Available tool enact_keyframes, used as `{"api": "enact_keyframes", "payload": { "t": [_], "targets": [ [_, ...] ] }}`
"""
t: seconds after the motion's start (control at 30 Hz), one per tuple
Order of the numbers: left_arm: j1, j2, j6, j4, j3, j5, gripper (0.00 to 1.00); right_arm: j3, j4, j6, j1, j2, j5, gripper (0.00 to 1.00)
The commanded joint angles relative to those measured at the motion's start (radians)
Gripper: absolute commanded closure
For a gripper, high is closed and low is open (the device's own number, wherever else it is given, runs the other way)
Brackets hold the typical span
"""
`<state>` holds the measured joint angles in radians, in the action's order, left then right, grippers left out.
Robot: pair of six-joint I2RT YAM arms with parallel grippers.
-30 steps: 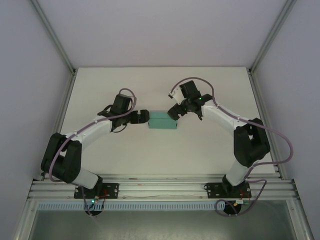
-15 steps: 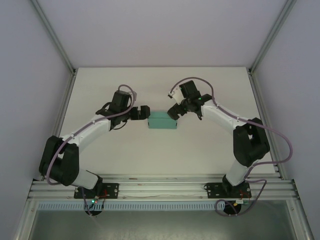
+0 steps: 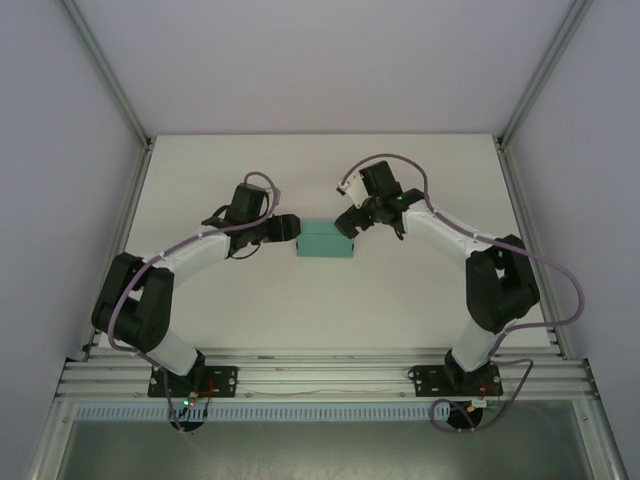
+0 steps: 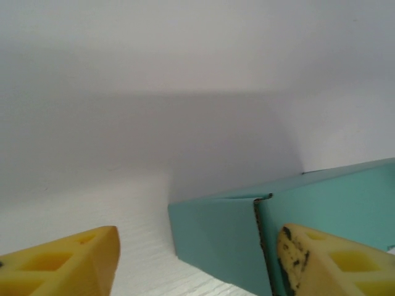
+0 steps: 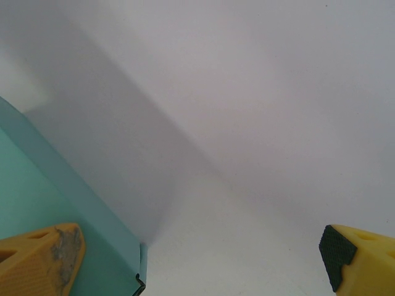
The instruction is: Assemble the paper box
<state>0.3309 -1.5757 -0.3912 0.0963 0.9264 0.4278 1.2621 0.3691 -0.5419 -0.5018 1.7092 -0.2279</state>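
Top external cam: teal paper box (image 3: 326, 241) sat as a formed rectangular box mid-way across the white table (image 3: 300, 310), btwn both arms.
Left gripper (image 3: 287, 228) was just beside the box's left end, right gripper (image 3: 345, 224) at its far right corner. Left wrist cam: jaws apart, yellow fingers (image 4: 68, 262) spread wide, one finger in front of the box's long side, seamed end face btwn them; contact couldn't be told. Right wrist cam: jaws apart too, one worn finger (image 5: 38, 259) low against the box edge, the other well clear over bare table.
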Motion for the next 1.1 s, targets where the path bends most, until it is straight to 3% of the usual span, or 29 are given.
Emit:
{"api": "enact_keyframes", "payload": {
  "t": [0.0,0.1,0.23,0.37,0.53,0.73,0.9,1.07],
  "targets": [
    [-0.005,-0.096,-0.018,0.118,-0.103,-0.065,0.38,-0.075,0.161,-0.004,-0.009,0.078,0.038,0.00],
    [-0.005,-0.104,-0.041,0.133,-0.138,-0.111,0.43,-0.095,0.146,0.017,-0.008,0.077,0.043,0.00],
    [0.001,-0.060,-0.060,0.083,-0.212,-0.069,0.46,-0.115,0.121,0.078,-0.009,0.050,0.043,0.00],
    [0.008,0.010,-0.045,0.061,-0.254,-0.047,0.45,-0.140,0.067,0.153,-0.008,-0.012,0.010,0.00],
    [0.022,0.024,-0.047,-0.001,-0.239,-0.014,0.41,-0.159,-0.021,0.203,-0.008,-0.084,-0.135,0.00],
    [0.040,0.016,-0.054,-0.039,-0.191,-0.009,0.38,-0.122,-0.073,0.277,-0.007,-0.116,-0.165,0.00],
    [0.041,0.032,-0.029,-0.016,-0.147,-0.016,0.34,-0.112,-0.057,0.171,-0.007,-0.137,-0.288,0.00],
    [0.045,0.031,-0.019,-0.012,-0.119,-0.016,0.32,-0.062,0.110,-0.052,-0.008,-0.093,-0.414,0.00]
  ]
}}
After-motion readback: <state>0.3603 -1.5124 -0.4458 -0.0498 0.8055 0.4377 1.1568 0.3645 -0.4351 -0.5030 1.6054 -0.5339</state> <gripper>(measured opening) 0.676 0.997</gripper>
